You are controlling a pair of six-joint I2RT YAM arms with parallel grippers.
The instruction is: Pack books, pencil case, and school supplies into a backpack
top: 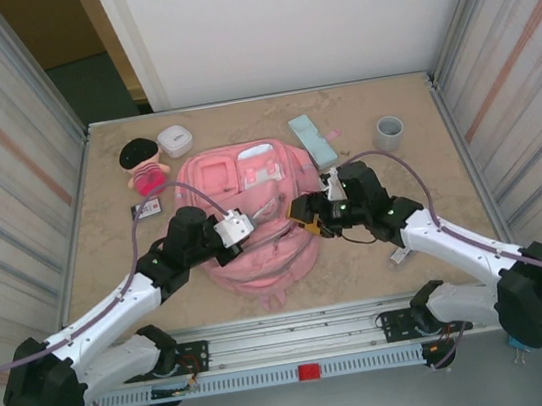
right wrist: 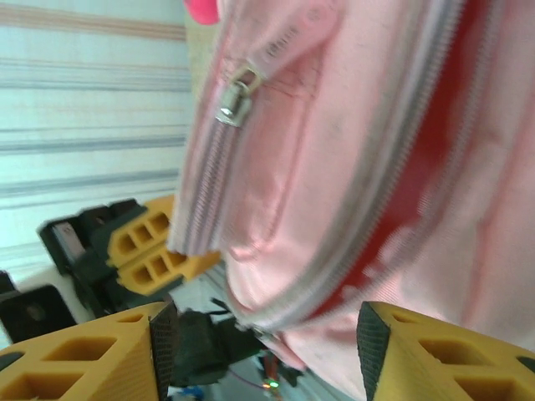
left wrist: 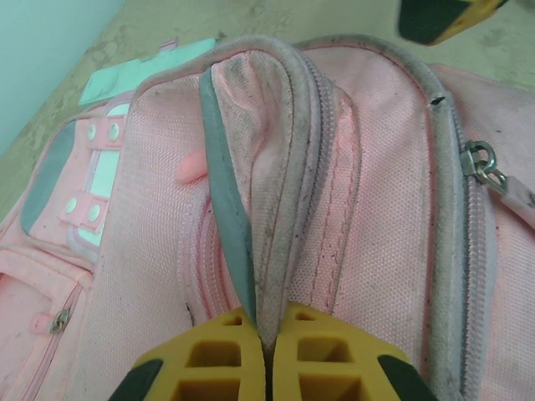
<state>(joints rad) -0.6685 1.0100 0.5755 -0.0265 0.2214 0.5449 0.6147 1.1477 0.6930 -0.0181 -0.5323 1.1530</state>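
Pink woven-fabric backpack (top: 260, 265) lies flat on the beige stone-look table (top: 425, 222), centre of the overhead frame, both arms converging on it.

Left gripper (left wrist: 267, 347): yellow lattice-moulded fingers pressed together, pinching a raised fold of the backpack's fabric. The fold has grey piping along its rim and runs up the middle of the left wrist view. The weave is coarse and looks scuffed.

Right gripper (right wrist: 262, 322): fingers spread wide at the bottom corners of the right wrist view. The bag's edge hangs above the gap and nothing is clamped. An open zip track shows red lining inside. A metal zip pull (right wrist: 234, 100) sits upper left.

Other items, overhead view:
- Pencil case (top: 312, 142): slim mint oblong with rounded corners, on the table just off the bag's upper-right corner.
- Book (top: 148, 209): thin, dark, pale label, left of the bag.
- White stick (top: 400, 256): lower right, beside the right arm, too small to read detail.
- Grey cup (top: 388, 132): upper right.
- Black-haired pink doll (top: 145, 165) and rounded white box (top: 174, 141): upper left.
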